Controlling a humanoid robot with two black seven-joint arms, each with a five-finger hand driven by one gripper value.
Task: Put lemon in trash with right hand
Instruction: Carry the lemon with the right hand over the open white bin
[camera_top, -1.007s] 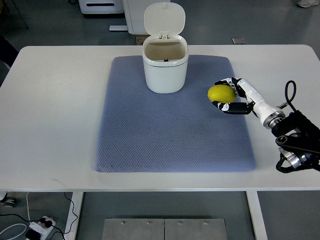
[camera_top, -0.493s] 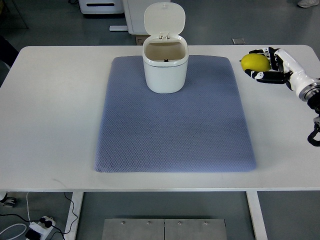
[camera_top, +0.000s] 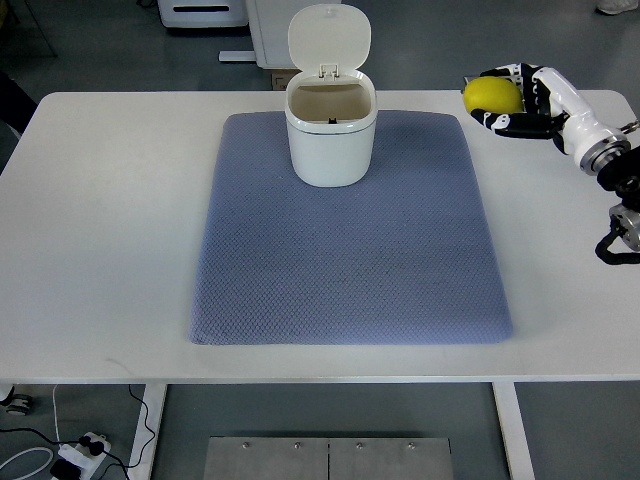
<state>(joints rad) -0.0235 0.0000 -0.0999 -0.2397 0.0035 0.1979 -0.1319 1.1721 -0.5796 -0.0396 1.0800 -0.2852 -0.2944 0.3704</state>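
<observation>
Right hand clasping a yellow lemon above the white table's far right edge, open-lidded white trash bin — well apart — on a blue-grey mat

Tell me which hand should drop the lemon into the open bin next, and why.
Right. The right hand already grips the lemon, raised near the table's far right corner, level with the open trash bin. No left hand is in view.
</observation>
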